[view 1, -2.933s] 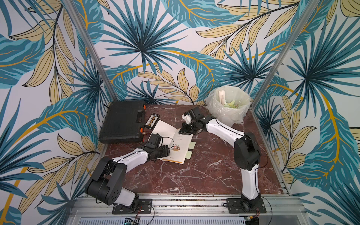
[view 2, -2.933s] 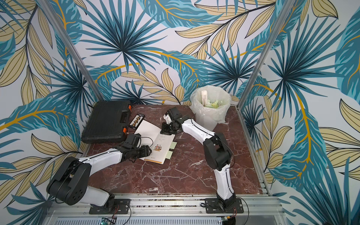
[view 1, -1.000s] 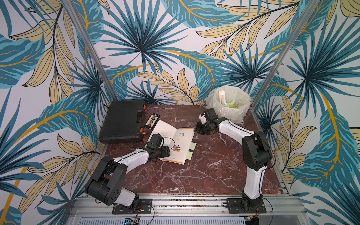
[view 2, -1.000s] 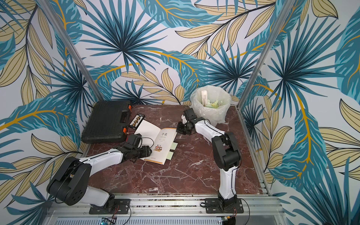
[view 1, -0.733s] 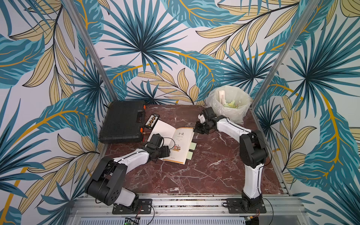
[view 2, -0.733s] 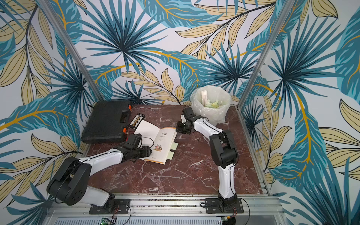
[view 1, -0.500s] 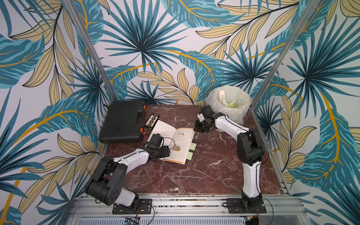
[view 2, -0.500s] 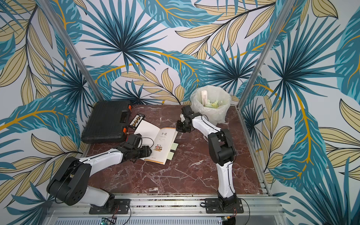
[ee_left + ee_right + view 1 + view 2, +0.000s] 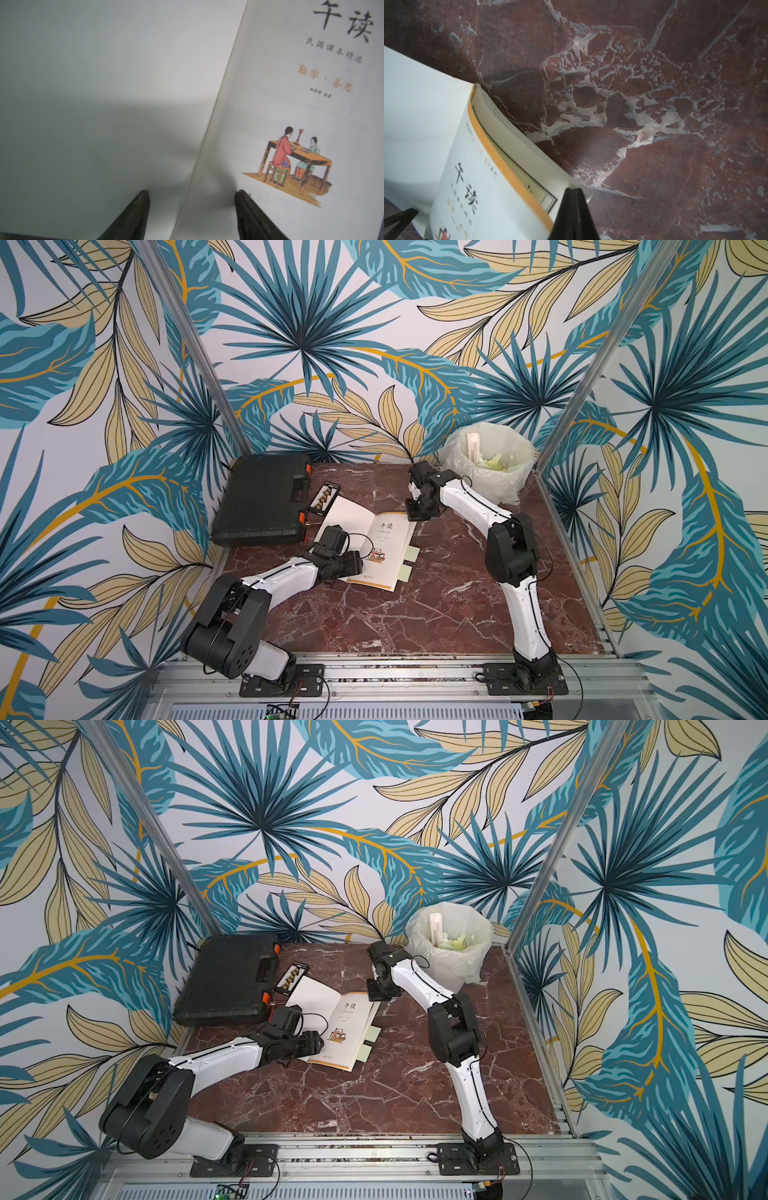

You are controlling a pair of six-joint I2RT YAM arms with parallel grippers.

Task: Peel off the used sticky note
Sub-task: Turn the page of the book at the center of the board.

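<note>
Marble table [image 9: 436, 614]: left gripper [image 9: 191, 193] spread on book [image 9: 382, 547], right gripper [image 9: 574, 193] pinched closed, nothing held.

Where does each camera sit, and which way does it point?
Both top views: high over the table, at its front, looking down toward the back wall; whole left arm and right arm, open book, black case, bin.
Left wrist: on the left arm, close over the book's pages; the open left gripper shows.
Right wrist: on the right arm, facing the marble table and the book's edge; the shut right gripper shows.
Shared: both wrist views catch the book's title page.
</note>
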